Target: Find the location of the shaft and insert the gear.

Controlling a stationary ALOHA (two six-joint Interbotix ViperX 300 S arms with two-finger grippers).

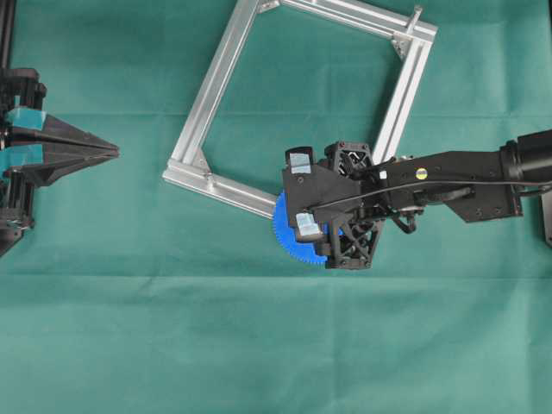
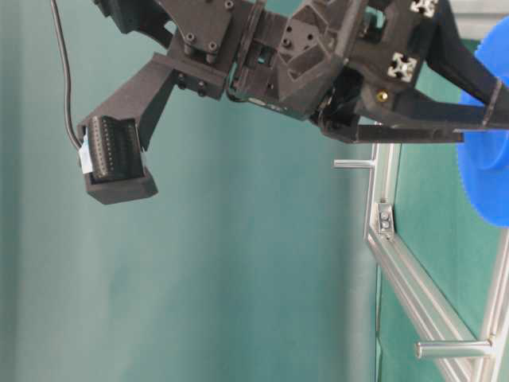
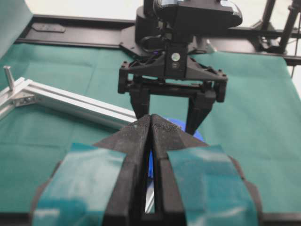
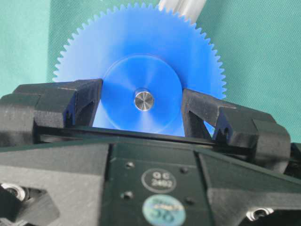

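Note:
The blue gear [image 4: 141, 47] lies at the lower corner of the aluminium frame [image 1: 216, 78], half hidden under my right gripper in the overhead view [image 1: 289, 233]. The silver end of the shaft [image 4: 143, 100] shows in the gear's central hole; its wire loops are hidden. My right gripper [image 1: 302, 194] hangs over the gear, its fingers [image 4: 80, 101] against both sides of the raised hub. The gear's edge also shows in the table-level view [image 2: 487, 159]. My left gripper [image 1: 116, 153] is shut and empty at the far left, well away; its closed tips [image 3: 151, 117] point at the right gripper.
A bare grey peg [image 1: 415, 17] stands at the frame's far right corner and also shows in the left wrist view [image 3: 8, 75]. Two upright pegs [image 2: 354, 164] [image 2: 453, 348] stick out of the frame. Green cloth [image 1: 172, 345] covers the table.

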